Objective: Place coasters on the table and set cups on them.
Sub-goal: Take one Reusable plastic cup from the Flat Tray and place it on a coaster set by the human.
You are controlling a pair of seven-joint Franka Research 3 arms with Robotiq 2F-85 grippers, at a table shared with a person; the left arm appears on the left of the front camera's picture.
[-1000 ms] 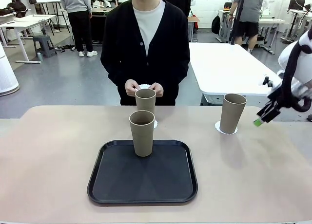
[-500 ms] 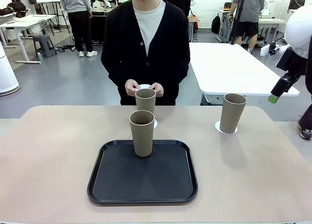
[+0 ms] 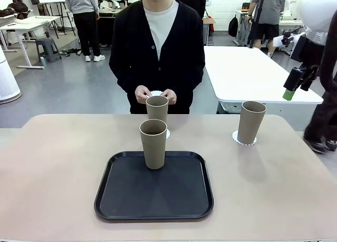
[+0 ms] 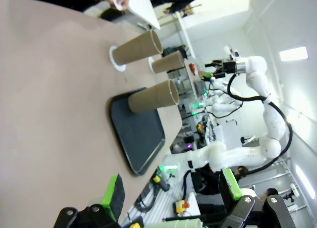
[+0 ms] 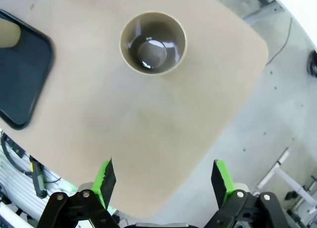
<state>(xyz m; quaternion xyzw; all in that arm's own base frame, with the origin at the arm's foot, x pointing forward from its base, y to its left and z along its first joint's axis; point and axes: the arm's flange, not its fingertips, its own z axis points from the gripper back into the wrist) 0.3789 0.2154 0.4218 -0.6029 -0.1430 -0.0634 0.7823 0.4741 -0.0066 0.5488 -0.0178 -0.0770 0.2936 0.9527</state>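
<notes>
Three beige cups stand on the table [image 3: 58,163]. The right cup [image 3: 250,122] rests on a white coaster [image 3: 245,141]. The far middle cup [image 3: 157,108] stands on another coaster [image 3: 168,133]. The near cup [image 3: 153,143] stands on the black tray [image 3: 154,192]. The person holds a further coaster [image 3: 156,93] in both hands. My right gripper [image 3: 291,88] hangs open, high up and right of the right cup; from above it looks down into that cup [image 5: 153,42], with its own gripper [image 5: 162,178] empty. My left gripper [image 4: 173,191] is open and empty, far from the cups [image 4: 153,95].
The person stands at the far edge, hands just behind the middle cup. A white table [image 3: 247,68] stands behind on the right. The table's right corner [image 5: 247,44] drops to the floor. The tray [image 5: 20,74] lies left of the right cup.
My right arm has risen from beside the right cup and now sits high above the table's right end. The cups, tray and the person's hands have not moved.
</notes>
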